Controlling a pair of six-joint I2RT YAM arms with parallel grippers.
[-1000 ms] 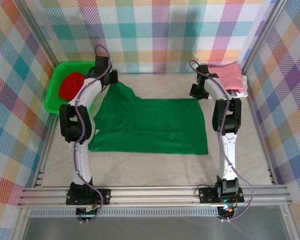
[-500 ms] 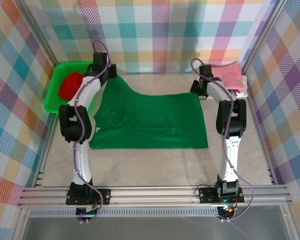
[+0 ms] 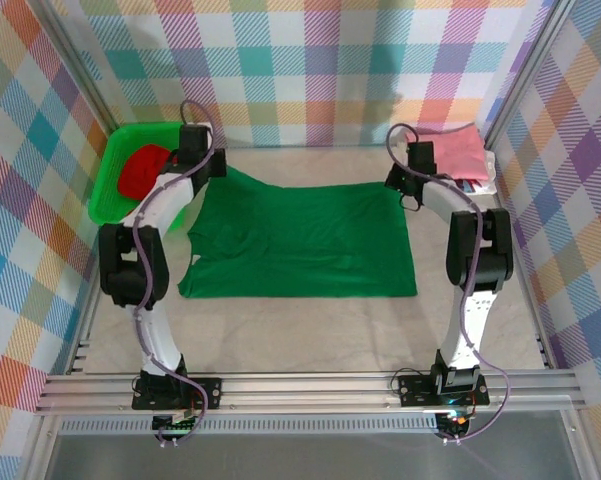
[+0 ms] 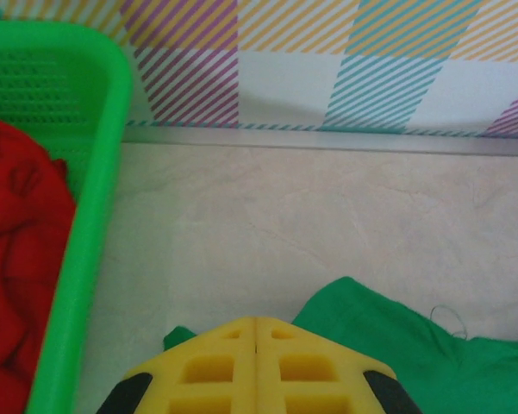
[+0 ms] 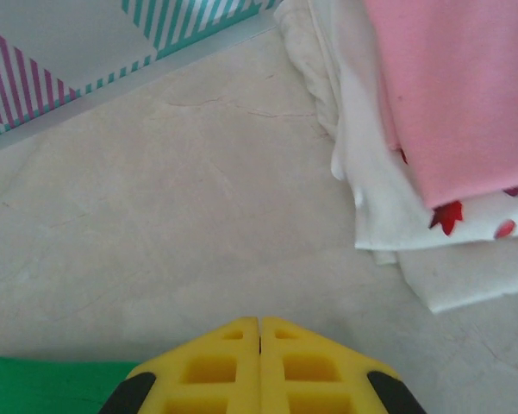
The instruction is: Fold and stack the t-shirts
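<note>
Item 1, dark green t-shirt (image 3: 300,245): one. It lies spread flat on the table (image 3: 310,330), its long axis running left to right between the two claws, and its near hem lies towards the arm bases. Its far left corner is drawn up into a point at the left gripper (image 4: 256,321). Its far right corner ends at the right gripper (image 5: 259,319).

Item 2, folded stack: one pink t-shirt (image 5: 465,86) on top. At least two white layers lie beneath, one a white t-shirt with red prints (image 5: 388,207). The stack lies just beyond and to the right of the right gripper, apart from it.

Item 3, red t-shirt (image 4: 17,259): one, bunched inside the green basket (image 4: 86,250), left of the left gripper.

Item 4, claws: two. The left gripper's jaws are fully closed, with green cloth emerging on both sides of its yellow fingers (image 4: 211,366), so it pinches the green shirt. The right gripper's jaws are likewise pressed together on the shirt's corner, with green cloth at its lower left.
</note>
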